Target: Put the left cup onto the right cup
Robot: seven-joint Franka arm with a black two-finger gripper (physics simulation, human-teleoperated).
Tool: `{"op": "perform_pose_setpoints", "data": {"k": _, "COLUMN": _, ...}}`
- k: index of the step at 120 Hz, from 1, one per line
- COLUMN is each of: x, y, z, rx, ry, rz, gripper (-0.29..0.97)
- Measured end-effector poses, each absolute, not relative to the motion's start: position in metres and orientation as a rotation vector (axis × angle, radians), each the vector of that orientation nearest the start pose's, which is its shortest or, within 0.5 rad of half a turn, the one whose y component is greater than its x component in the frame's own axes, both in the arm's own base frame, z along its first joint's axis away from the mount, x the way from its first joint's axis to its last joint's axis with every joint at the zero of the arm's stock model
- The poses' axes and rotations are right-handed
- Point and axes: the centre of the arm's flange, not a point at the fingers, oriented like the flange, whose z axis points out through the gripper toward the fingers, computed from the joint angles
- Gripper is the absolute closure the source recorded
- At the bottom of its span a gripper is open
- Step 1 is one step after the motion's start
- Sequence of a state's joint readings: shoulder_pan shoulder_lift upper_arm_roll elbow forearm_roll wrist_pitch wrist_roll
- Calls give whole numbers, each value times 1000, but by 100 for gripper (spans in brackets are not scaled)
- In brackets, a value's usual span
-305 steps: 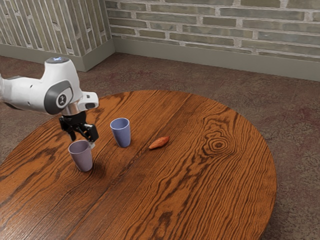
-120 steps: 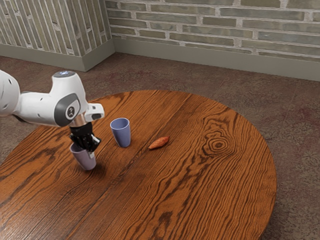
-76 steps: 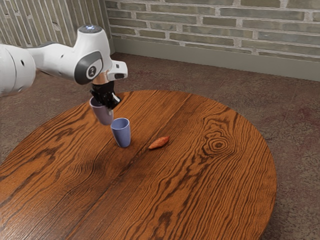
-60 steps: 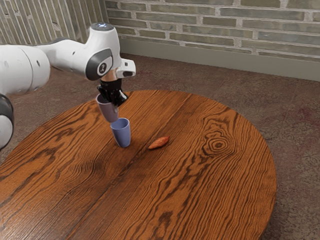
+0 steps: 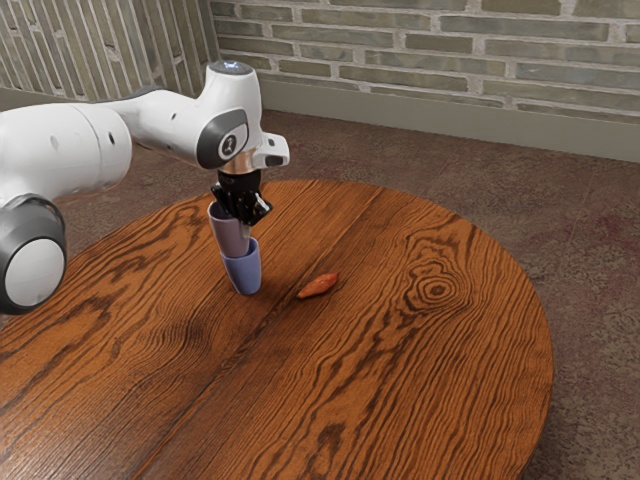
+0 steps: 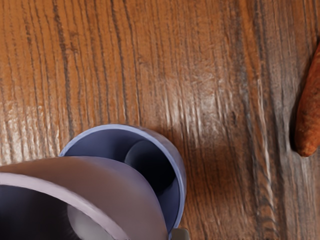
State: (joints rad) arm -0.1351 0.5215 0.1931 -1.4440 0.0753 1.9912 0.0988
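End effector (image 5: 243, 212) clamps lilac cup (image 5: 229, 234) nearly upright, mouth up, over blue cup (image 5: 244, 274).

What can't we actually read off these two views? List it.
1. Exterior view: whether the lilac cup's base sits inside the blue cup or just above it. The lilac cup overlaps that rim.
2. Wrist view: much of the blue cup's inside, covered by the lilac cup, which is itself cut off by the picture's edge.
3. Wrist view: the orange vegetable's full shape, cut off by the edge.
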Motion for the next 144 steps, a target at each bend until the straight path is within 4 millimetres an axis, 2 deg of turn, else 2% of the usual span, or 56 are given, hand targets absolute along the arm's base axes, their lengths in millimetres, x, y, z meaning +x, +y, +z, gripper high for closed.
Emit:
{"op": "perform_pose_setpoints", "data": {"k": 25, "x": 708, "y": 20, "z": 402, "rx": -2973, "ry": 141, "rz": -52, "gripper": 78}}
{"op": "perform_pose_setpoints", "data": {"k": 49, "x": 709, "y": 19, "z": 394, "rx": -2978, "ry": 137, "rz": -38, "gripper": 78}}
{"op": "perform_pose_setpoints", "data": {"k": 72, "x": 710, "y": 19, "z": 392, "rx": -2989, "ry": 135, "rz": -34, "gripper": 38}}
{"op": "perform_pose_setpoints", "data": {"k": 91, "x": 710, "y": 19, "z": 395, "rx": -2990, "ry": 135, "rz": -41, "gripper": 19}}
{"op": "perform_pose_setpoints", "data": {"k": 110, "x": 715, "y": 14, "z": 436, "rx": -2981, "ry": 144, "rz": -111, "gripper": 10}}
{"op": "perform_pose_setpoints", "data": {"k": 117, "x": 713, "y": 13, "z": 449, "rx": -2980, "ry": 143, "rz": -120, "gripper": 8}}
{"op": "perform_pose_setpoints", "data": {"k": 122, "x": 709, "y": 13, "z": 465, "rx": -2984, "ry": 140, "rz": -137, "gripper": 7}}
{"op": "perform_pose_setpoints", "data": {"k": 129, "x": 688, "y": 8, "z": 498, "rx": -3006, "ry": 144, "rz": -151, "gripper": 5}}
{"op": "perform_pose_setpoints", "data": {"k": 144, "x": 615, "y": -30, "z": 563, "rx": -3064, "ry": 243, "rz": -145, "gripper": 4}}
